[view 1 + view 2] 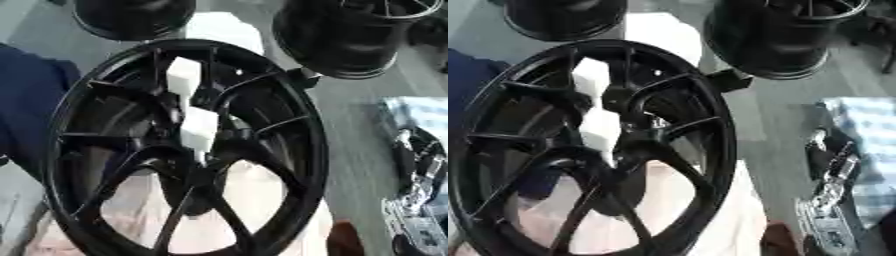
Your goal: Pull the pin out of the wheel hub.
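A large black spoked wheel hub point(188, 150) fills the middle of both views, tilted, with two white blocks point(197, 125) showing through its spokes. Near the hub's centre there is a small silvery glint point(656, 121); I cannot make out whether it is the pin. My right hand point(831, 167), black with silver parts, hangs at the right edge, well clear of the wheel and touching nothing. My left hand shows in no view.
Two more black wheels stand behind, one at the top left point(131, 17) and one at the top right point(350, 35). A dark blue shape point(26, 100) lies against the wheel's left side. A grey floor point(359, 130) runs between the wheel and my right arm.
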You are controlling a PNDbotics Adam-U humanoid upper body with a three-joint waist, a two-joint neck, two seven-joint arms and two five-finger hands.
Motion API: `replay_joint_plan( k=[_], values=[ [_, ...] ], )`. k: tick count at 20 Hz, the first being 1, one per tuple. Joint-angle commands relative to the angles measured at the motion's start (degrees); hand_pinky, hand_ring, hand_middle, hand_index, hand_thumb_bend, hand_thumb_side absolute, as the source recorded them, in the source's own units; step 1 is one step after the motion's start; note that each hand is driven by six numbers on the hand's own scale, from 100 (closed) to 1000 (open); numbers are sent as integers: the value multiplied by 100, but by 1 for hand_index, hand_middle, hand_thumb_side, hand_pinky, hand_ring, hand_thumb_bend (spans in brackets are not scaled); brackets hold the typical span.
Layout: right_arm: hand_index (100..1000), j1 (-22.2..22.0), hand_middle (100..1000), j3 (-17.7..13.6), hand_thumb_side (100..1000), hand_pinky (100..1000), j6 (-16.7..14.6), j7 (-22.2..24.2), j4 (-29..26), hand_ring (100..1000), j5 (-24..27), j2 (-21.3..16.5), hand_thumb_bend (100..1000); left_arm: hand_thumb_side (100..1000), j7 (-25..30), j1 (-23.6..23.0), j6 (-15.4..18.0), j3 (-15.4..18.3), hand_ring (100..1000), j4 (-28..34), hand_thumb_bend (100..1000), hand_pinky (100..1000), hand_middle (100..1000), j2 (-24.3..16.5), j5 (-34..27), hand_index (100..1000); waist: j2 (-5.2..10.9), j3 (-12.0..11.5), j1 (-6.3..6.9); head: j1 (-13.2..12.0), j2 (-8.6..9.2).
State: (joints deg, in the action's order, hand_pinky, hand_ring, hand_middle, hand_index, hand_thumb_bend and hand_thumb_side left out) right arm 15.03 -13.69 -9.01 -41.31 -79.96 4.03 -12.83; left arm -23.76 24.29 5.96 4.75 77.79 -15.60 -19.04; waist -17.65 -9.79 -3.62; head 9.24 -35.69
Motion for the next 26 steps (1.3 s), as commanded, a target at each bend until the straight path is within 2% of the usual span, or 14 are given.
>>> replay_joint_plan(
  k=[1,6,9,14,16,18,24,25,26],
  values=[
    [729,16,588,0,417,704,8,3,-35,705,-45,-88,133,858,1,76,7,-15,530,96,234,579,487,-68,19,665,121,3,31,20,41],
    [730,23,589,-11,418,704,4,5,-26,705,-41,-83,132,858,-4,91,1,-13,531,94,235,580,487,-65,18,665,116,10,30,55,57],
    [730,35,589,-35,420,704,0,-13,-24,705,-18,-71,131,845,17,166,5,-14,530,234,200,578,487,-118,116,666,94,32,20,126,32],
    [731,41,590,-53,427,706,3,-7,-8,707,4,-103,129,765,364,583,-61,-112,538,917,100,579,497,-620,548,681,66,33,67,176,-114],
    [731,35,590,-66,428,706,4,-5,-6,707,7,-122,128,746,546,844,-159,-260,541,1202,100,580,500,-908,733,687,47,26,86,201,-147],
    [731,37,590,-70,428,706,6,-5,-9,707,10,-120,128,746,746,953,-337,-268,541,1361,100,580,500,-1095,933,687,37,28,82,202,-153],
    [731,36,590,-73,428,706,7,-6,-10,707,12,-118,128,746,1058,988,-650,-144,541,1555,100,580,500,-1077,1383,687,34,24,78,207,-156],
    [731,8,589,-65,430,706,12,-1,-3,706,0,-128,127,460,1082,1017,-645,-170,589,1592,125,650,557,-1103,1417,736,58,27,107,206,-213],
    [731,-79,589,-37,430,706,28,22,15,706,-44,-165,127,449,1138,1103,-598,-254,602,1683,166,667,572,-1187,1478,747,123,69,193,179,-332]
  ],
)
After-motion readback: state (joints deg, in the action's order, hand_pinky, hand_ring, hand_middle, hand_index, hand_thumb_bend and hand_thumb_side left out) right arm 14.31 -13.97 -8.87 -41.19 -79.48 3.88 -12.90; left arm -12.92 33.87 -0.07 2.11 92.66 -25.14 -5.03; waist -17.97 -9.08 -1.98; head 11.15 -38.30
